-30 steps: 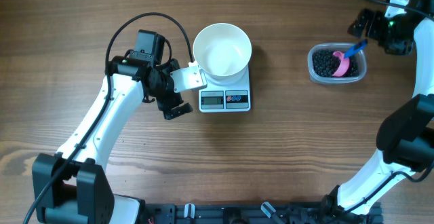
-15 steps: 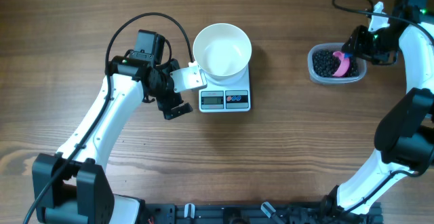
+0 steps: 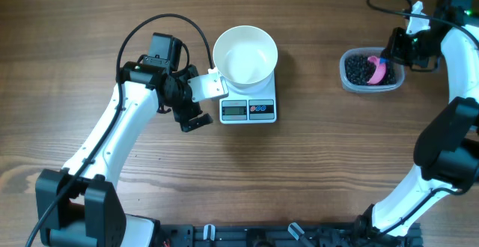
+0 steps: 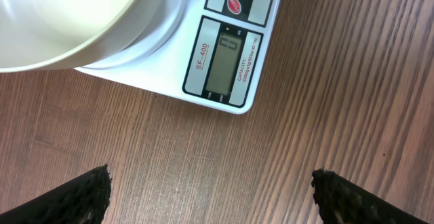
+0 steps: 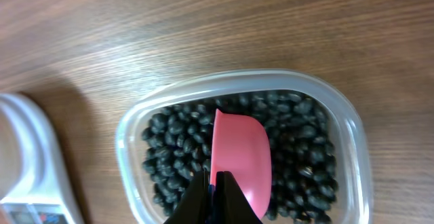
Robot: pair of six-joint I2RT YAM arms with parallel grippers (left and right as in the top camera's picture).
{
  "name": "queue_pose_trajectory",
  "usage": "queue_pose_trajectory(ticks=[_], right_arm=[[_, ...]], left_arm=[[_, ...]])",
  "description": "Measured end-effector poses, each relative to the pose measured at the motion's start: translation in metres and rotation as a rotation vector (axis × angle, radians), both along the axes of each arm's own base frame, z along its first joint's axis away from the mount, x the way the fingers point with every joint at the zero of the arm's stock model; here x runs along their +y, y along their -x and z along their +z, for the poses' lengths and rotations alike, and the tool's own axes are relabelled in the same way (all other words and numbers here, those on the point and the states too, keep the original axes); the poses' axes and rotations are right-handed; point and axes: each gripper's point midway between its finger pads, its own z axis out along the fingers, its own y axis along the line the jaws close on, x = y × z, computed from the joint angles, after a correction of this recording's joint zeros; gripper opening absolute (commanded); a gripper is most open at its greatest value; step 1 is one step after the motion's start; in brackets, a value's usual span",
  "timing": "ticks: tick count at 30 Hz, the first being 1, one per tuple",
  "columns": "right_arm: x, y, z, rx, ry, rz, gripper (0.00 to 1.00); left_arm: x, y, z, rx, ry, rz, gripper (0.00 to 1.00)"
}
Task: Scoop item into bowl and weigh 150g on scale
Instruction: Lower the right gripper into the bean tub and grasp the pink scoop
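The white bowl [image 3: 245, 55] stands on the white scale [image 3: 249, 109], and nothing shows inside it. Black beans, the item [image 3: 359, 69], fill a clear tub [image 3: 346, 81] at the right, with a pink scoop [image 3: 376, 72] lying in them. My right gripper [image 3: 394, 51] is at the tub's far right edge. In the right wrist view this gripper [image 5: 215, 190] is shut on the blue handle of the scoop [image 5: 239, 156], which rests on the beans [image 5: 298, 149]. My left gripper [image 4: 210, 197] is wide open just left of the scale [image 4: 230, 54], holding nothing.
The tub's rim [image 5: 352, 136] rings the beans. The scale's corner [image 5: 27, 163] shows at the left in the right wrist view. The left arm [image 3: 127, 120] reaches in from the front left. A black cable loops behind it [image 3: 161, 22].
My right gripper came down from the far right corner to the tub and shut on the scoop's handle. The left arm, bowl and scale have not moved.
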Motion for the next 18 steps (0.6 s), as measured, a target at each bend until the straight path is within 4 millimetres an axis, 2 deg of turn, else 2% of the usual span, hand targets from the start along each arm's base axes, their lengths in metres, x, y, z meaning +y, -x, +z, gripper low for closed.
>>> queue_pose_trajectory(ticks=[5,12,18], right_arm=[[-0.006,0.002,0.012,-0.066,-0.157,-0.001,0.04],[-0.007,0.007,0.007,-0.081,-0.214,0.011,0.04],[-0.034,0.013,0.016,-0.132,-0.287,-0.052,0.04]], left_arm=[[0.000,0.000,0.000,0.000,0.000,0.000,1.00],[0.000,0.000,0.000,0.000,0.000,0.000,1.00],[0.000,0.000,0.000,0.000,0.000,0.000,1.00]])
